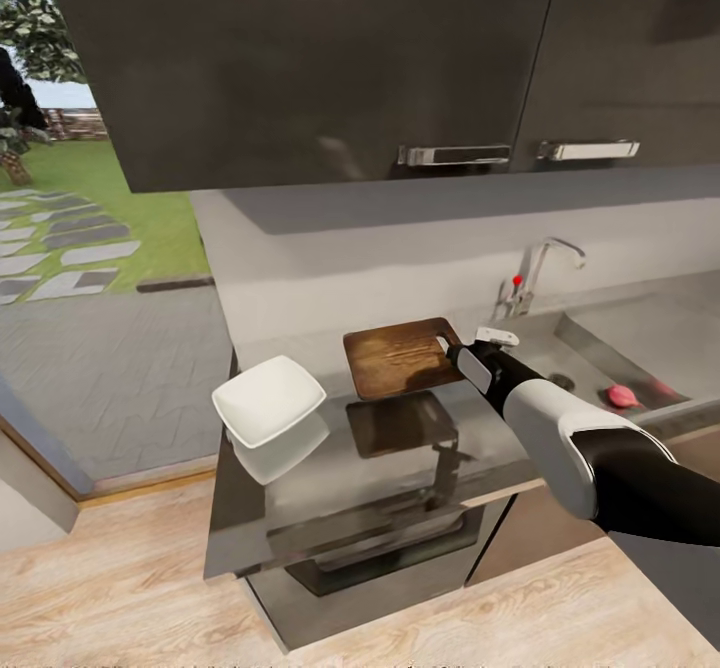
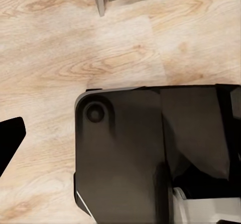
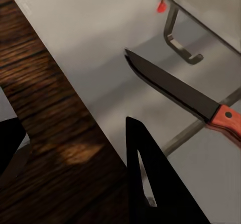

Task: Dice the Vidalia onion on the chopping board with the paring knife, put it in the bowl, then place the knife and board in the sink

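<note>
The grey countertop (image 1: 400, 468) fills the middle of the head view, with the steel sink (image 1: 600, 348) at centre right under its curved tap (image 1: 540, 268). The dark wooden chopping board (image 1: 402, 358) is at frame centre; the white bowl (image 1: 268, 400) sits left of it. The right gripper (image 1: 470, 348) holds the board by its right edge, just above the countertop. The paring knife (image 3: 183, 91) lies beside the board. The small pinkish onion (image 1: 620, 395) rests in the sink at the right.
</note>
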Available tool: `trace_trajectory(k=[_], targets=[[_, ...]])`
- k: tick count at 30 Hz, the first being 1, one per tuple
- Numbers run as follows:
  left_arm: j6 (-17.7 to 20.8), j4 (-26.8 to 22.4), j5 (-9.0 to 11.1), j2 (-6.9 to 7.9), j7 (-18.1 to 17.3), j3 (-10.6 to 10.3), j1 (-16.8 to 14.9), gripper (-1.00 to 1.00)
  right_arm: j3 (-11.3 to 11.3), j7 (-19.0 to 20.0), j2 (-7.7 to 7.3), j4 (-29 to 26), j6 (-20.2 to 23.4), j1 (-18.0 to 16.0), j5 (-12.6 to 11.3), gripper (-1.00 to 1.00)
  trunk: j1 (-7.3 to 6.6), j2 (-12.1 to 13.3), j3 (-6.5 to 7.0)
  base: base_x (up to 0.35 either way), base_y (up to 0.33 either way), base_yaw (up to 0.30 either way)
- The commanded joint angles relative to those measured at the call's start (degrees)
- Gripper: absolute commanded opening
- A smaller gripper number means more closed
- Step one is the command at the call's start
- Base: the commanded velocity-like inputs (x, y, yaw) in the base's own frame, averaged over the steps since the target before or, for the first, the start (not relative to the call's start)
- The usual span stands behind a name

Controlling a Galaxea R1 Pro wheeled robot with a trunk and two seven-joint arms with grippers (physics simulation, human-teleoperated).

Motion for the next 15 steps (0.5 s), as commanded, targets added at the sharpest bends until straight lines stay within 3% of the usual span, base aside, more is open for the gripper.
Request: trace_trajectory(k=[1,15], targets=[[-0.13,0.05,-0.58,-0.08,-0.23,0.29,0.01,1.00,0.30,-0.39,0.01,-0.03,0.37,-0.04,-0.30,-1.00,0.03,-0.12,-0.20,0.000,0.000,0.000],[-0.11,0.27,-0.58,-0.08,-0.22,0.29,0.01,1.00,0.35,-0.15,0.11,1.49,0.37,-0.05,-0.45,-1.00,0.03,-0.12,-1.49,0.000,0.000,0.000]])
